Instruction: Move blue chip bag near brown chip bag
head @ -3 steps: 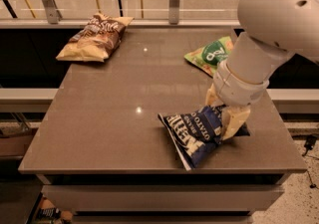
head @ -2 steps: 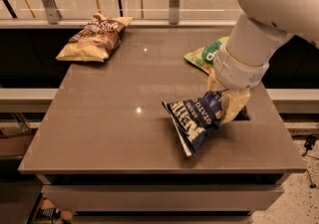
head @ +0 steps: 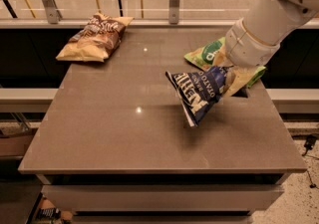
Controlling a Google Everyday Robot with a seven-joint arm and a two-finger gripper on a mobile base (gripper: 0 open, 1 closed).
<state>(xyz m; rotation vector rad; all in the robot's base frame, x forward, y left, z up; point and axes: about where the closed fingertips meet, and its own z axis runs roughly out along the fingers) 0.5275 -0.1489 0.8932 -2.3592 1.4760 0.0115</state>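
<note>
Noted gripper (head: 233,82) at right, fingers pinching blue chip bag (head: 197,93) by its right end, tips mostly hidden. Found brown chip bag (head: 94,38) far left; green bag (head: 209,53) partly covered by arm (head: 269,24).

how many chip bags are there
3: brown chip bag at the table's far left, green bag far right, blue chip bag gripped by the tool right of centre.

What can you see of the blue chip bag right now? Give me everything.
The blue chip bag is crinkly, glossy dark navy with large white lettering and pale edge seams. It hangs tilted, lower corner pointing toward the table, apparently lifted clear, shadow beneath. The end effector, over the table's right side, is shut on its right end. A green bag lies just behind; contact cannot be told.
</note>
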